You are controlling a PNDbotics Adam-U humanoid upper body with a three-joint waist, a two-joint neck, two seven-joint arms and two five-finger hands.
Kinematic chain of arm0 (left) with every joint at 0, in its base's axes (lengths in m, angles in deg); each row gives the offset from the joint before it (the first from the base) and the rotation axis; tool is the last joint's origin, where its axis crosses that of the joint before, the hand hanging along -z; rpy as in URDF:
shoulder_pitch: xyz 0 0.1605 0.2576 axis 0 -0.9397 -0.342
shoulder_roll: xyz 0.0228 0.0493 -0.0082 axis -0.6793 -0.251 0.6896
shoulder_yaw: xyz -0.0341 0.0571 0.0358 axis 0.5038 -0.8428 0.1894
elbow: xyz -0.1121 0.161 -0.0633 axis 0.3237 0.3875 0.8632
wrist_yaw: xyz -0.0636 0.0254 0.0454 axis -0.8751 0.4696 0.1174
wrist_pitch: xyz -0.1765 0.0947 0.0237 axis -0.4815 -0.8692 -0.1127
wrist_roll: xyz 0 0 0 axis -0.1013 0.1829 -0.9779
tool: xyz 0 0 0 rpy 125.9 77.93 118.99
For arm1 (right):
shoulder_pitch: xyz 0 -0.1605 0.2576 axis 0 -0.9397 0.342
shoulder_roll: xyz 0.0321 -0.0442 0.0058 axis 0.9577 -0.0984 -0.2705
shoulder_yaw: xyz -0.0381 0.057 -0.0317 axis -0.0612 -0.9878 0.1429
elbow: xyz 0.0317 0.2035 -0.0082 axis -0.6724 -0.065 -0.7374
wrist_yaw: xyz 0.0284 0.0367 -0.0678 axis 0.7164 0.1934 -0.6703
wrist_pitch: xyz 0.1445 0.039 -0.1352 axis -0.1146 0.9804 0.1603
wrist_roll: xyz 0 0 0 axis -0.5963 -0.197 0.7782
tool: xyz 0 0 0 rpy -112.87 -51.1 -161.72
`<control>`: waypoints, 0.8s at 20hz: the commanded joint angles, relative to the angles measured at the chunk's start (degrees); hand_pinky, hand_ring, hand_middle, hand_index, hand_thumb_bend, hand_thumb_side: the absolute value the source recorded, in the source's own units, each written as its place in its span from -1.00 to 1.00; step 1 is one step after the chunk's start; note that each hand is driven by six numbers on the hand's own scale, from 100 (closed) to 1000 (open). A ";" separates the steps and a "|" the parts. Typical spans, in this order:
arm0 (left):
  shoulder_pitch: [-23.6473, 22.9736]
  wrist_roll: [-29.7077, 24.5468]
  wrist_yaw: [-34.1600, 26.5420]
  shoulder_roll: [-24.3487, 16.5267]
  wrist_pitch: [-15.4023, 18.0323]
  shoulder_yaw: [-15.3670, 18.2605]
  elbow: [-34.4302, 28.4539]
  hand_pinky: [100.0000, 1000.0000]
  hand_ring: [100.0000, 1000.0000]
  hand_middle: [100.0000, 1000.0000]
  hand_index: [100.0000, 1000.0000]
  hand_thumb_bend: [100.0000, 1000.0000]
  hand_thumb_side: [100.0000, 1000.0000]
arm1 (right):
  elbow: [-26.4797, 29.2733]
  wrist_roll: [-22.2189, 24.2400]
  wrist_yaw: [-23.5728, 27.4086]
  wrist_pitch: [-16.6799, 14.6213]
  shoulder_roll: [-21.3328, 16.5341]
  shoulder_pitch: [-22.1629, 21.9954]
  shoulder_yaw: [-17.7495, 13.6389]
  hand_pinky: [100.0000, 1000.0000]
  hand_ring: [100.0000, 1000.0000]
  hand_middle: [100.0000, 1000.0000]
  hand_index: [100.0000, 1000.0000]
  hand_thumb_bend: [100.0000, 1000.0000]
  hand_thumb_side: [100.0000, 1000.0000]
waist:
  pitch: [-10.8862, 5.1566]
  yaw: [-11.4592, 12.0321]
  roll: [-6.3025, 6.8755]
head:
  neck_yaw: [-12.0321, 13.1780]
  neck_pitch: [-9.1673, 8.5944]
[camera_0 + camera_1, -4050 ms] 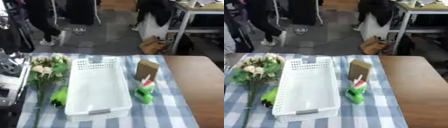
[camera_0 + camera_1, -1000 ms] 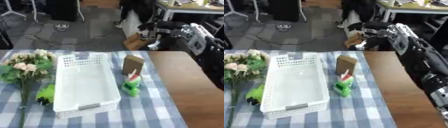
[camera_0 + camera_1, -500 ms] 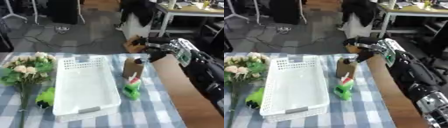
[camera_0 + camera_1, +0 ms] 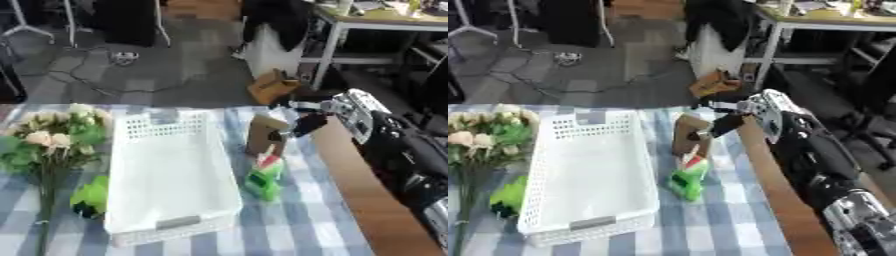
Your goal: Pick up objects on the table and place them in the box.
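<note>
Checks of blue and white cover the cloth (image 4: 297, 225) on the counter (image 4: 367, 200), and bare brown wood shows along the right side. Near the front left lies a small green toy (image 4: 90, 196) beside the long stems of a bunch of pale flowers (image 4: 48, 145). A white plastic basket (image 4: 171, 175) with holes in its walls sits in the middle, and nothing is inside it. Just right of the basket is a green and red toy (image 4: 265, 177). Right behind that toy stands a small brown box (image 4: 265, 134), upright on the cloth.

The right hand (image 4: 741, 114) reaches in from the right, on a black and silver arm. Its fingers (image 4: 719, 126) are bent and sit right by the top of the brown box. They are open and do not hold the box. The left hand does not show. Far behind the counter, a brown thing (image 4: 271, 86) lies on the grey floor.
</note>
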 commanded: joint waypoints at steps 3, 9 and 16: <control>1.24 -0.25 -0.55 0.11 0.06 -0.09 -0.76 0.46 0.90 0.75 0.83 -1.00 0.52 | 0.86 4.07 0.75 3.41 -0.64 2.42 -2.28 0.92 1.00 0.91 1.00 0.18 0.53 | 0.42 0.15 1.20 | -0.47 -0.20; 1.41 -0.42 -0.88 0.30 0.10 -0.18 -0.76 0.46 0.90 0.75 0.82 -1.00 0.52 | 1.69 6.03 3.71 8.06 -0.45 3.08 -3.45 0.91 1.00 0.90 1.00 0.18 0.57 | 0.55 0.30 1.25 | -1.02 -0.37; 1.70 -0.59 -1.44 0.52 0.15 -0.31 -0.76 0.46 0.90 0.75 0.82 -1.00 0.52 | 2.34 4.85 4.38 9.76 -1.11 3.66 -3.99 0.91 1.00 0.90 1.00 0.19 0.61 | 1.09 0.47 1.30 | -2.12 -1.19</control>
